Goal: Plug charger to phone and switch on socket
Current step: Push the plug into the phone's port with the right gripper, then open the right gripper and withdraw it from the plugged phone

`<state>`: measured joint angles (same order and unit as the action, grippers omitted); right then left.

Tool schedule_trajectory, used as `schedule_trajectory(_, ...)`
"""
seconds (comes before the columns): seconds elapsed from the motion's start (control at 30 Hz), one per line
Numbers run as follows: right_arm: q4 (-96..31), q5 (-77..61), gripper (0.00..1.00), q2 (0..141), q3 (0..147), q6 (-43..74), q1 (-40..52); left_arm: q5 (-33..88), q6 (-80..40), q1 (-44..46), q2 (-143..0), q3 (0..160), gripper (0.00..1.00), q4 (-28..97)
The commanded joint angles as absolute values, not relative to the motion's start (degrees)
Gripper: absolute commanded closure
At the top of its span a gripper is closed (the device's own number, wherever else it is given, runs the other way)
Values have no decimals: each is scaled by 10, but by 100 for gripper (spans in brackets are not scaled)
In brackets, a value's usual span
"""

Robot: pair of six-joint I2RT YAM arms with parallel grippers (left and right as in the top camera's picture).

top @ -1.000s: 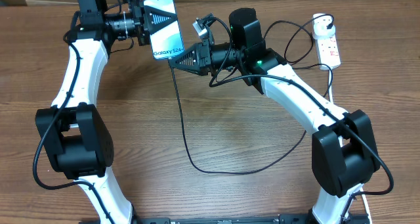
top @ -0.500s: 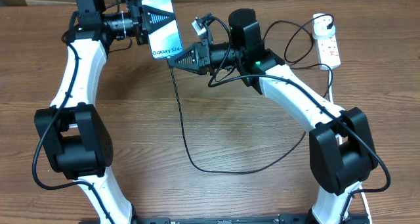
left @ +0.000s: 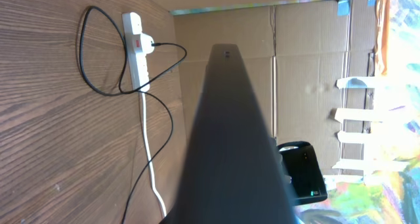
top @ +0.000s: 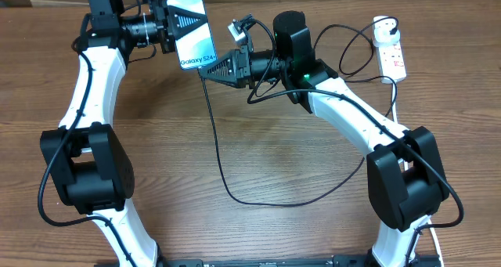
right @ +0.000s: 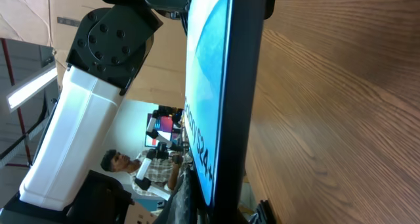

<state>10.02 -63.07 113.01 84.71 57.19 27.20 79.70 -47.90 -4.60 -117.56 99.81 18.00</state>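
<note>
Over table [top: 274, 157], left pincer [top: 200, 19] grips phone [top: 197, 44], bottom edge facing right pincer [top: 206, 71] clamping charger [top: 215, 142].

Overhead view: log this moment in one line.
left gripper: holding phone | right gripper: holding charger at phone's bottom edge | socket: untouched

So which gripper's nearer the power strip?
Right. The right gripper is far left of the power strip, beside the phone; the left gripper, holding it, is farther.
</note>
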Motion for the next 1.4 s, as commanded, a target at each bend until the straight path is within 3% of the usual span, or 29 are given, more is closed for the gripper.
schedule_trajectory(0.0,119,-525,96,1141,855,579,260,905,-478,-22,-1159,1006,96,190)
schedule_trajectory(0.1,119,-528,96,1141,855,579,260,905,-478,-22,-1159,1006,96,190)
schedule_trajectory(0.27,109,-542,69,1141,855,561,260,903,-478,-23,-1159,1006,96,190)
schedule_trajectory(0.53,97,-565,59,1141,855,539,253,896,-477,-23,-1159,1006,96,190)
schedule_trajectory(1.0,104,-629,49,1137,856,527,201,881,-450,-38,-1159,1005,96,190)
schedule_trajectory(1.37,40,-682,30,1133,856,458,148,856,-402,-38,-1160,978,96,196)
